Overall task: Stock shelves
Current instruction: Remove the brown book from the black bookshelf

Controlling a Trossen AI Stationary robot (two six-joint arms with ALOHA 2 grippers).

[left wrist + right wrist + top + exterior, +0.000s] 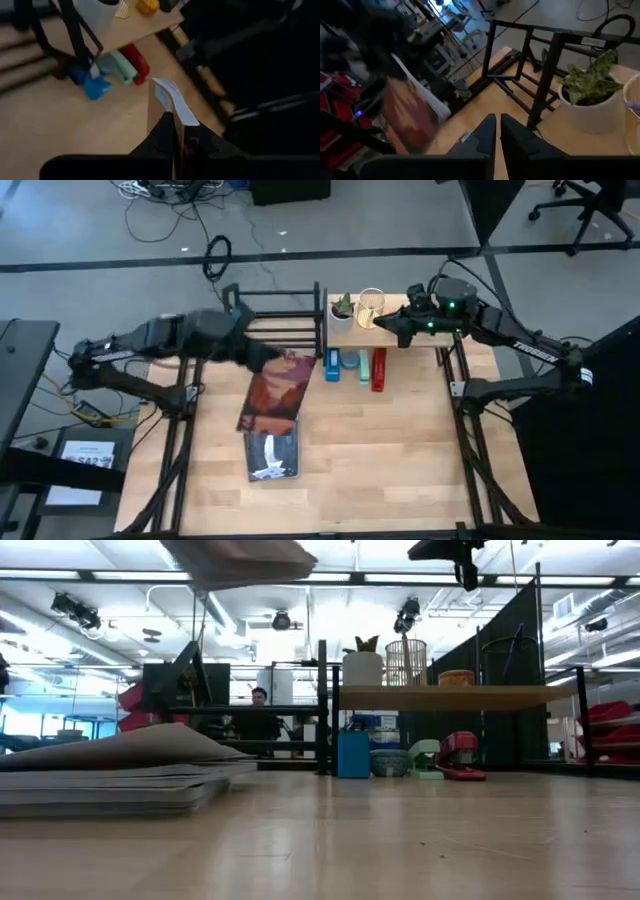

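1. The left gripper (262, 358), reaching in from the frame's left in the high view, is clamped on a reddish book (278, 390) held above the table (400, 450).
2. The right gripper (392, 326) hovers over the wooden plank shelf (400, 338) at upper centre, fingers closed on nothing.
3. The black rack (280, 315) sits just left of that shelf.
4. On the shelf: a potted plant (343, 310) and a wire basket (371, 308).
5. More books (272, 455) lie stacked at lower centre.
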